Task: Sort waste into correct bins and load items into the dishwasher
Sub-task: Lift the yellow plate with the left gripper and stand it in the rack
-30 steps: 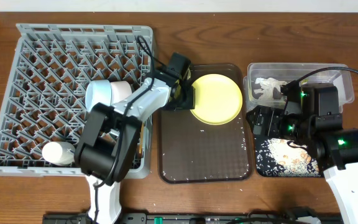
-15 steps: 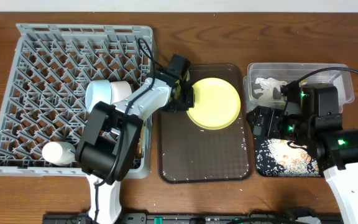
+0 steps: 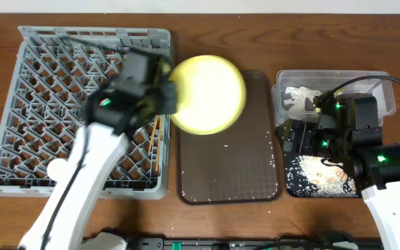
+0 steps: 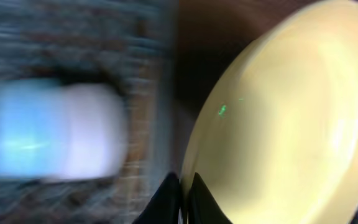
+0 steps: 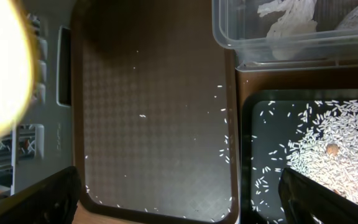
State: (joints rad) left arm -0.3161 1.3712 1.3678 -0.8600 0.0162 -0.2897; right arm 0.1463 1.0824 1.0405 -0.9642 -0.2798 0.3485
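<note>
dish rack (image 3: 40, 76): left
serving tray (image 3: 228, 167): just right of rack
plate (image 3: 207, 94): above rack-tray border, far end
tub (image 3: 346, 75): far right, paper (image 3: 298, 96) inside
shallow tray (image 5: 260, 205): before tub, rice (image 5: 334, 162) inside

Left gripper (image 4: 183, 188) pinched tight (arm blurred) — right gripper (image 5: 179, 198) spread wide.

Motion blur smears the plate (image 4: 284, 118), cropped at the frame edge, and what may be bowls (image 4: 55, 137).

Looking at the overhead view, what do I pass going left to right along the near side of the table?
grey dish rack → brown serving tray → black tray
</note>
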